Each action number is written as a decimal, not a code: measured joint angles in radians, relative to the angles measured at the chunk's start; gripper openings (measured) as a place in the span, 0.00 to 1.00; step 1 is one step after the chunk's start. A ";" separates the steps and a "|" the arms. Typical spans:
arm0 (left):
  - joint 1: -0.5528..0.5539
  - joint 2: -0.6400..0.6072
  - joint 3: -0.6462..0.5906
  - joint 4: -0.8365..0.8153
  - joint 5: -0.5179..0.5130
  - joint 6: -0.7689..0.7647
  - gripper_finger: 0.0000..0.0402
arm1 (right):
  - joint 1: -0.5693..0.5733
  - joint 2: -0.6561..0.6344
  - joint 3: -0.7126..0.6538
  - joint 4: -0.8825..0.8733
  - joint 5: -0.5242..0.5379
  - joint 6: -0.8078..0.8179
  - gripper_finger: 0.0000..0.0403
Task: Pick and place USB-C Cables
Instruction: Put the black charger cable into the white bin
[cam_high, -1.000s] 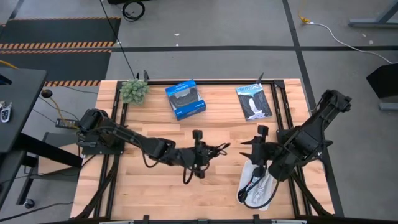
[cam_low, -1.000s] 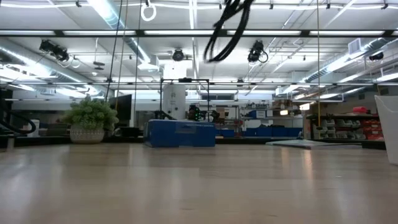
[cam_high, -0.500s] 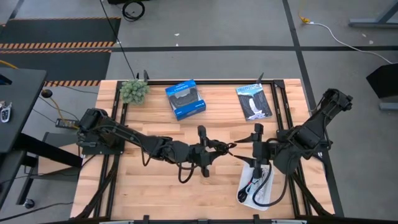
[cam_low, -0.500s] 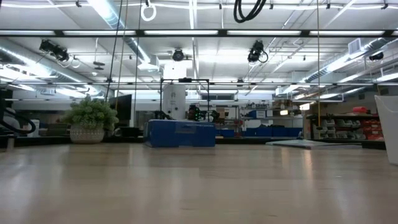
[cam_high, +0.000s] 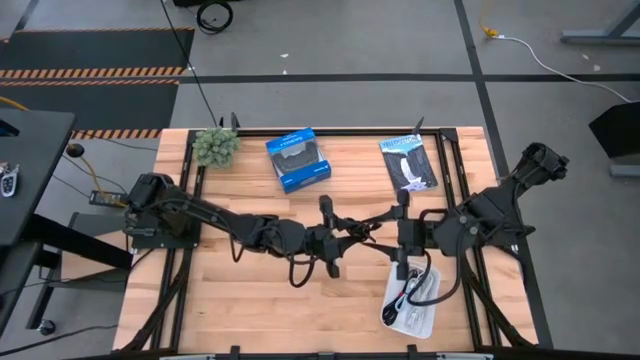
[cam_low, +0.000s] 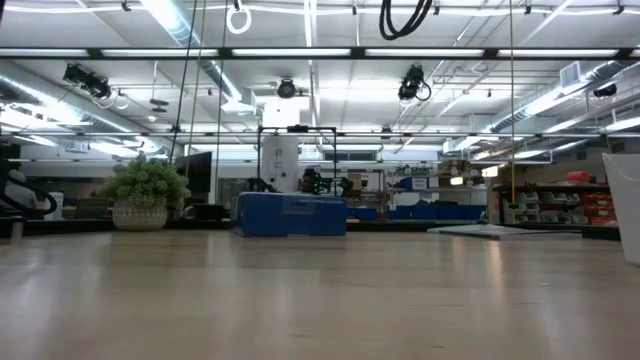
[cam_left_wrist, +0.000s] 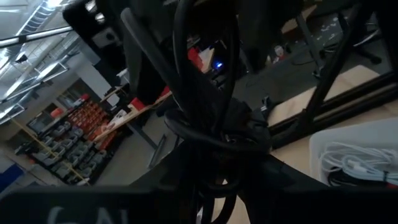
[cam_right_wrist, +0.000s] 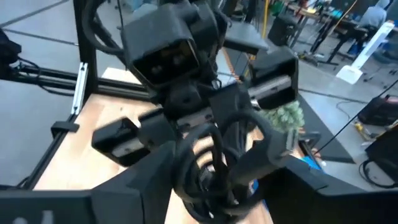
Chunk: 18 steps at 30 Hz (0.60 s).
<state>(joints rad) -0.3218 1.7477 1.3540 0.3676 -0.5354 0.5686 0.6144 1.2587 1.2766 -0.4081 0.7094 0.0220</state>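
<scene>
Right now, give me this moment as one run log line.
stage: handover in mid-air | left gripper: shut on black cable | right gripper: around same cable | clear bin: holds other cables

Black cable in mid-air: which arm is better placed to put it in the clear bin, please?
Probably right: the right gripper meets the black cable beside the clear bin; the left gripper holds it farther away.

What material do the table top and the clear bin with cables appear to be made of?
The table top looks like pale wood with a smooth, slightly glossy finish: plank seams and grain show. The bin at the table's near right seems to be clear or milky plastic, probably thin; the coiled cables inside show through its open top.
</scene>
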 joint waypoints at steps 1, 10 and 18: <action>0.003 0.000 0.000 0.002 0.001 -0.002 0.28 | -0.002 0.000 0.000 0.007 0.000 -0.014 0.53; 0.011 0.000 0.000 0.006 0.008 -0.006 0.28 | -0.015 0.000 0.001 0.000 -0.006 -0.044 0.28; 0.003 -0.019 -0.001 -0.066 -0.007 -0.069 0.41 | -0.016 0.000 0.001 -0.058 0.001 -0.045 0.11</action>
<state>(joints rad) -0.3190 1.7289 1.3533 0.3015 -0.5420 0.4999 0.5987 1.2587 1.2774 -0.4661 0.7107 -0.0225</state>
